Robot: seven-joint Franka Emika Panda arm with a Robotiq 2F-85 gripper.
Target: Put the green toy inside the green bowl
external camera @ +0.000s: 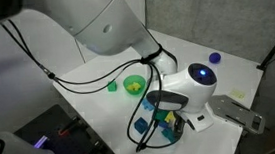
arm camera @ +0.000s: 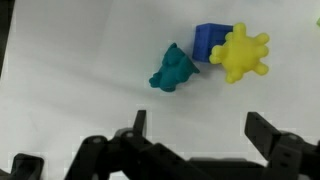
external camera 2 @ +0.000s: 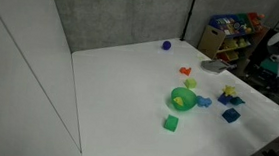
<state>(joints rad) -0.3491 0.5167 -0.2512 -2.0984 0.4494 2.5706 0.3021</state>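
The green toy [arm camera: 175, 70] is a small dark teal piece lying on the white table in the wrist view, beside a blue block [arm camera: 208, 42] and a yellow spiky toy [arm camera: 240, 53]. My gripper [arm camera: 200, 135] is open and empty, its two fingers spread wide, hovering above the table a little short of the toy. The green bowl [external camera: 133, 84] stands on the table, apart from the gripper [external camera: 167, 123]. It also shows in an exterior view [external camera 2: 182, 98], with a small yellow piece inside. The bowl is out of the wrist view.
A light-green cube [external camera 2: 172, 123] sits near the bowl. An orange toy [external camera 2: 185, 71], a purple ball [external camera 2: 166, 46], a blue block [external camera 2: 231, 114] and the yellow toy [external camera 2: 229, 93] lie around. A toy shelf [external camera 2: 228, 35] stands behind the table.
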